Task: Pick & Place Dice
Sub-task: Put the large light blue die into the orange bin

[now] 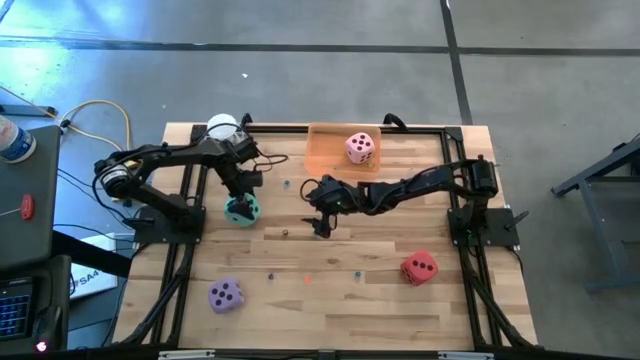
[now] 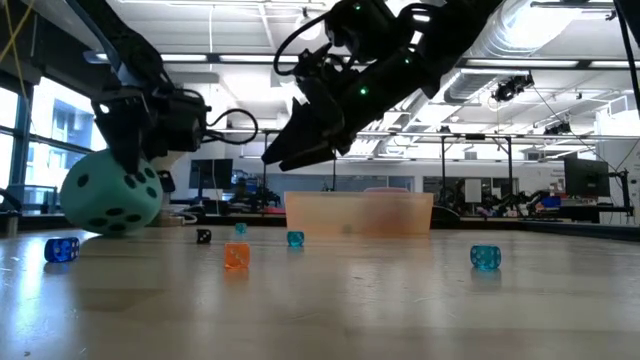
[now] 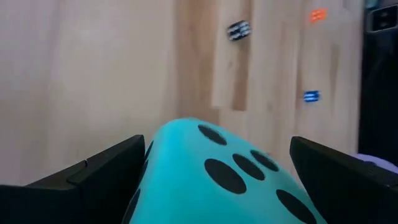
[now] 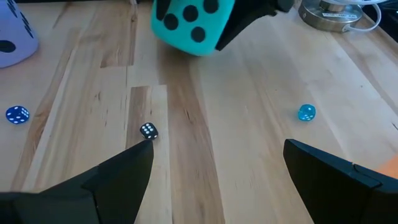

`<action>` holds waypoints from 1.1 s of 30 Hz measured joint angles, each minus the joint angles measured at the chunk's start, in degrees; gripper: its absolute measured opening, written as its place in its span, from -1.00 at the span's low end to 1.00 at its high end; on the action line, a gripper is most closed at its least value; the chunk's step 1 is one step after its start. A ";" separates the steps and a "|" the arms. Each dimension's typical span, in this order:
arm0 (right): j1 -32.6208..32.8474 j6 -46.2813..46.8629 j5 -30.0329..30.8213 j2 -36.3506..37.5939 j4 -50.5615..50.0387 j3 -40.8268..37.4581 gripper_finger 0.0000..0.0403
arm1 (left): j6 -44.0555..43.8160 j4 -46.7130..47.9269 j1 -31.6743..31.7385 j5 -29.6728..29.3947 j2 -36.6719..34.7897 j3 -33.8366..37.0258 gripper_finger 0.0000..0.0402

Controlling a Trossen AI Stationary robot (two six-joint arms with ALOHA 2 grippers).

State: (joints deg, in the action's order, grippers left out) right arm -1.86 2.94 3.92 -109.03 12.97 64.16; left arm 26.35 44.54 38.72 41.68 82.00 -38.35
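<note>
Overhead, the left gripper (image 1: 241,200) is open around the soft teal cube with dark pips (image 1: 241,210) on the left-centre of the pale wooden plank table (image 1: 340,295). The right gripper (image 1: 320,226) hangs mid-table with its fingers spread wide, holding nothing. A shallow orange translucent tray (image 1: 325,150) at the far edge holds the pink pipped cube (image 1: 360,148) — the only thing in it. The purple pipped cube (image 1: 226,294) sits near the front left, the red pipped cube (image 1: 419,268) front right, with small dice on the planks between them and well apart from both arms.

At table height, the teal cube (image 2: 110,195) is tilted, one corner low and close to the wood, the left gripper (image 2: 135,130) open around it from above. The right gripper (image 2: 290,150) points down to the side, clear of the table. The tray (image 2: 358,213) stands behind small beads: blue (image 2: 61,249), orange (image 2: 236,256) and light blue (image 2: 485,257).

From the left wrist, the teal cube (image 3: 217,174) fills the space between the two dark fingers (image 3: 87,180), a pipped face turned up.

From the right wrist, open wood lies between its own spread fingers (image 4: 106,180); beyond them the teal cube (image 4: 193,25) is between the open fingers of the other claw, a tiny black die (image 4: 148,130) on the planks below it — the purple cube (image 4: 15,34) is off at one edge.
</note>
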 joint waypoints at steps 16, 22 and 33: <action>0.75 -0.07 0.13 0.04 0.02 0.00 0.75 | -10.81 -7.13 -4.92 1.13 11.34 -0.37 0.94; 0.75 -0.12 0.13 0.04 -0.14 0.02 0.75 | -7.94 -7.93 -4.22 5.09 16.07 -0.63 0.94; 0.73 -0.18 0.15 0.04 -0.28 0.02 0.75 | 3.37 -8.64 -1.52 13.94 16.09 -0.15 0.82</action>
State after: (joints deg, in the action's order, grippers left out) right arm -1.13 2.76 4.08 -108.99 12.69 64.18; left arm 29.72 35.90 37.20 55.62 98.08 -38.50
